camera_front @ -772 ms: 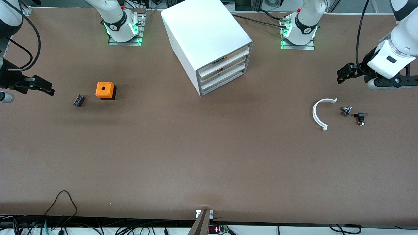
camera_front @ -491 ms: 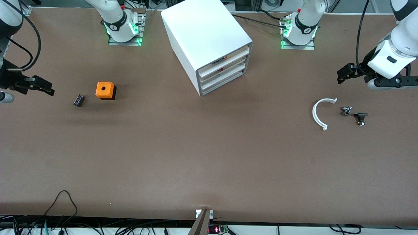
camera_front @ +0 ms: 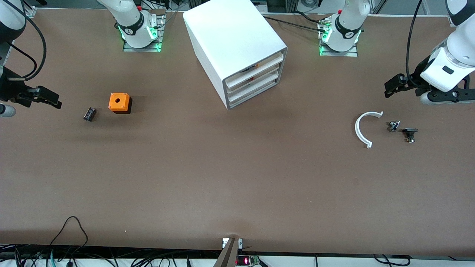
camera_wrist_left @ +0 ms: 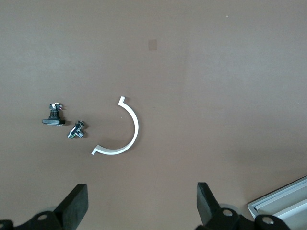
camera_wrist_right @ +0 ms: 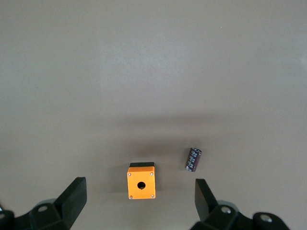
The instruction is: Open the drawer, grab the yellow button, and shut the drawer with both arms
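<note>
The wide, shallow white plastic top drawer [camera_front: 256,66] sits shut in its white box cabinet [camera_front: 232,44] mid-bench. An orange glint at its slot may be the button. Both hands hang spread and empty: left hand [camera_wrist_left: 140,211] above a white plastic arc [camera_wrist_left: 122,134], right hand [camera_wrist_right: 139,206] above an orange cube [camera_wrist_right: 140,182]. The light cabinet might skid when pulled unless braced.

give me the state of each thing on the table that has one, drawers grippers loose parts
Top white plastic tray drawer: shut, as are the two below it.
White box cabinet: upright, front turned toward the left arm's end.
Left gripper: open, empty, over bare table near the white curved plastic piece.
Right gripper: open, empty, above the table near the orange cube with a hole.
Small black cylinder: lying on its side beside the cube.
</note>
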{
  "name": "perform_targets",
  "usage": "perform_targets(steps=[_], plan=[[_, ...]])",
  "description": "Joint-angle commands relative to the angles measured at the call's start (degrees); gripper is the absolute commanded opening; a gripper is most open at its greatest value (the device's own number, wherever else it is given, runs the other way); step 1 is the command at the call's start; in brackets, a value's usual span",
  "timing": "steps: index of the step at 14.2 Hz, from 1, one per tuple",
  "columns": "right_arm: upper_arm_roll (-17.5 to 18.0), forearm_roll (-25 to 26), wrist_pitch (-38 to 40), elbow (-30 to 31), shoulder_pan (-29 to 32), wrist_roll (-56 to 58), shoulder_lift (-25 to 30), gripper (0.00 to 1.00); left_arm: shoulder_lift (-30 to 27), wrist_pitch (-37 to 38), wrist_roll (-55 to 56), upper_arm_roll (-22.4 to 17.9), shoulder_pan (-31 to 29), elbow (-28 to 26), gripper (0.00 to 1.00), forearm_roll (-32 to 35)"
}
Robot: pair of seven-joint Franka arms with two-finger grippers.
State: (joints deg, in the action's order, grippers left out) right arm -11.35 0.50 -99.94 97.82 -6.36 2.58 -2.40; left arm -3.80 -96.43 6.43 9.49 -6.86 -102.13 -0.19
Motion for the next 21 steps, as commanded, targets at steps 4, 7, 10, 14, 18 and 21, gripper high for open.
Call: perform_targets(steps=[4,7,10,14,18,21], plan=[[0.0,0.2,0.4,-0.5,-0.2,-2.8,0.1,1.00,6.1,2.0,-1.2,0.1,-0.8,7.1,1.00,-2.9],[0.0,0.2,0.7,-0.6,-0.2,-2.1,0.2,1.00,10.7,4.0,-1.5,1.9,0.4,5.4,1.00,-3.0],[0.0,0.2,0.7,-0.6,-0.1,-2.1,0.2,1.00,17.8,3.3,-3.7,2.6,2.0,4.5,1.00,-6.6],[0.0,0.1,0.8,-0.6,-0.2,-2.0,0.2,1.00,18.9,-0.6,-4.8,3.0,2.2,-7.1,1.00,-27.0],[1.0,0.1,0.7,-0.6,-0.7,-2.3,0.2,1.00,19.0,-0.4,-11.1,9.8,2.3,-14.7,1.00,-39.6],[1.1,0.0,0.8,-0.6,-0.7,-2.3,0.2,1.00,18.9,-0.9,-14.8,13.4,2.6,-19.2,1.00,-52.7]])
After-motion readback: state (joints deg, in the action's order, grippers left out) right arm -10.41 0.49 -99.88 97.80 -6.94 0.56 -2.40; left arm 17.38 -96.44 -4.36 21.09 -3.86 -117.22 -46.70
